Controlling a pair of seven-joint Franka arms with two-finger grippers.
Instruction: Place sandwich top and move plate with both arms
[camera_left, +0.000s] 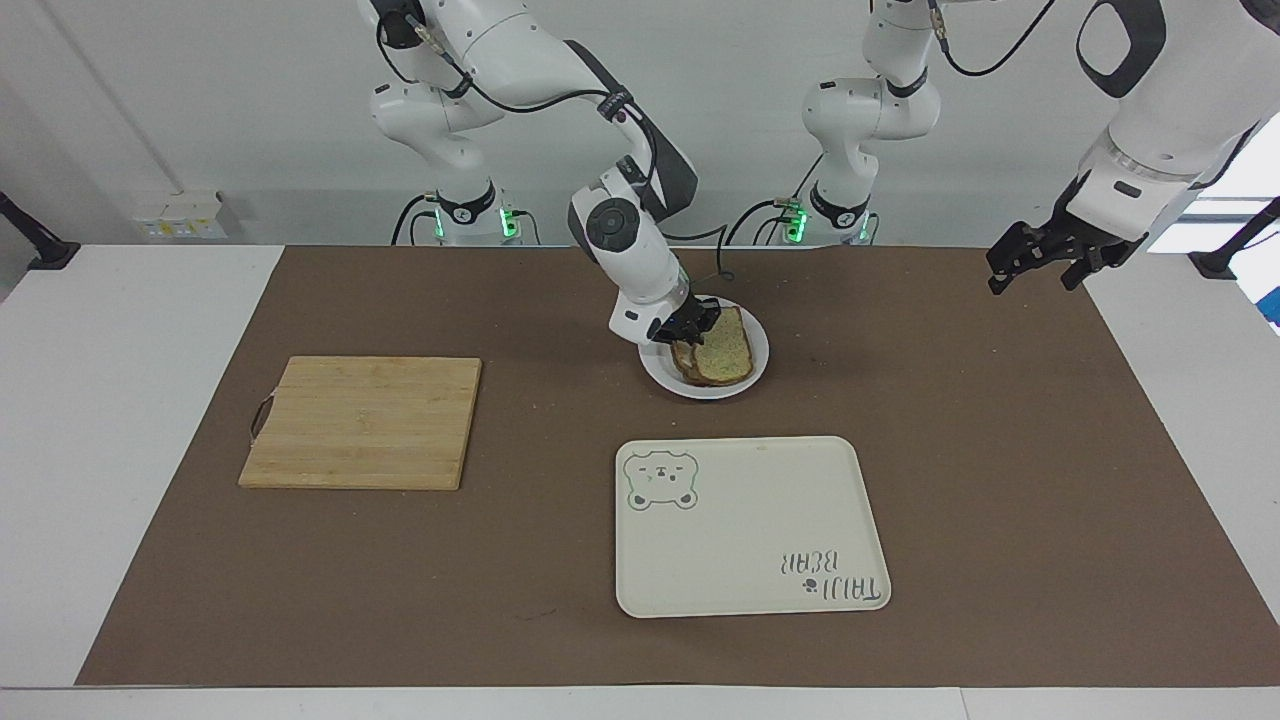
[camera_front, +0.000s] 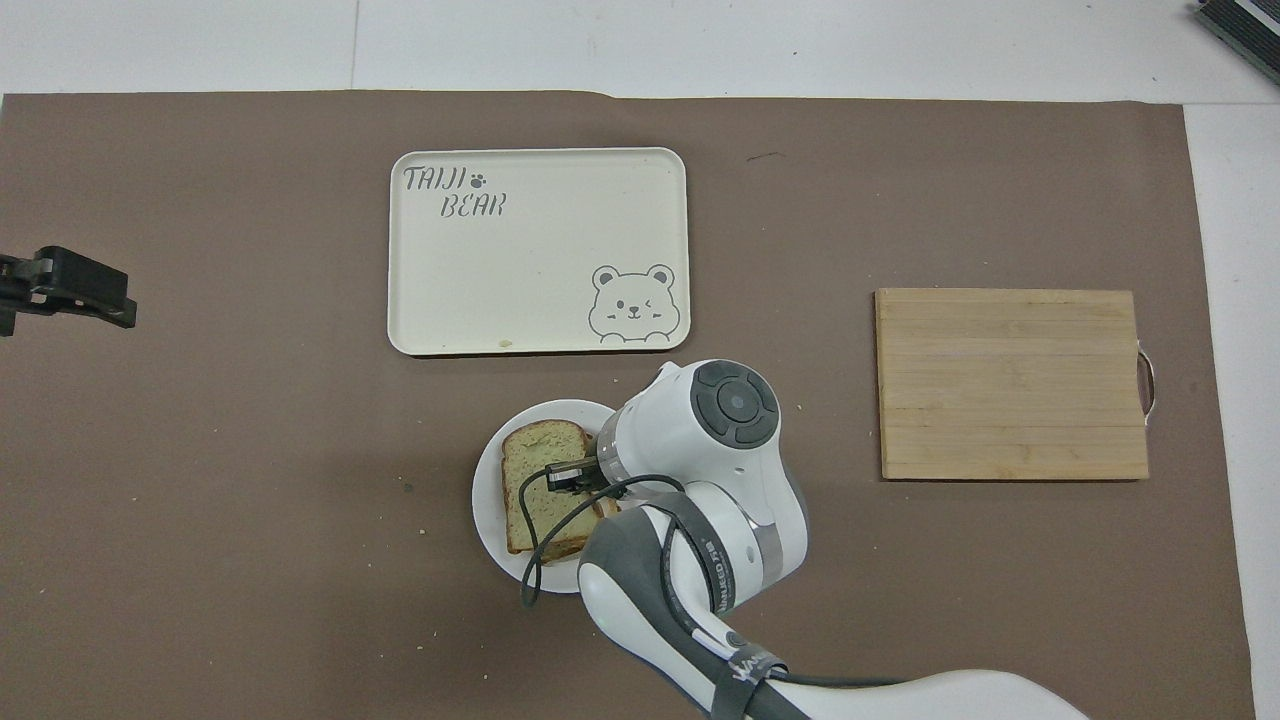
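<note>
The sandwich top (camera_left: 722, 350) lies flat on a lower bread slice on the small white plate (camera_left: 758, 356), on the mat near the robots. It also shows in the overhead view (camera_front: 535, 480), as does the plate (camera_front: 487, 500). My right gripper (camera_left: 690, 326) is low at the sandwich's edge on the right arm's side, fingers nearly closed, touching or just off the top slice; in the overhead view (camera_front: 566, 476) its tip is over the bread. Whatever lies between the slices is hidden. My left gripper (camera_left: 1040, 268) is open and waits raised over the mat's edge at the left arm's end (camera_front: 70, 287).
A cream rectangular tray with a bear drawing (camera_left: 750, 525) (camera_front: 540, 250) lies farther from the robots than the plate. A wooden cutting board (camera_left: 360, 420) (camera_front: 1010, 385) lies toward the right arm's end. A brown mat covers the table.
</note>
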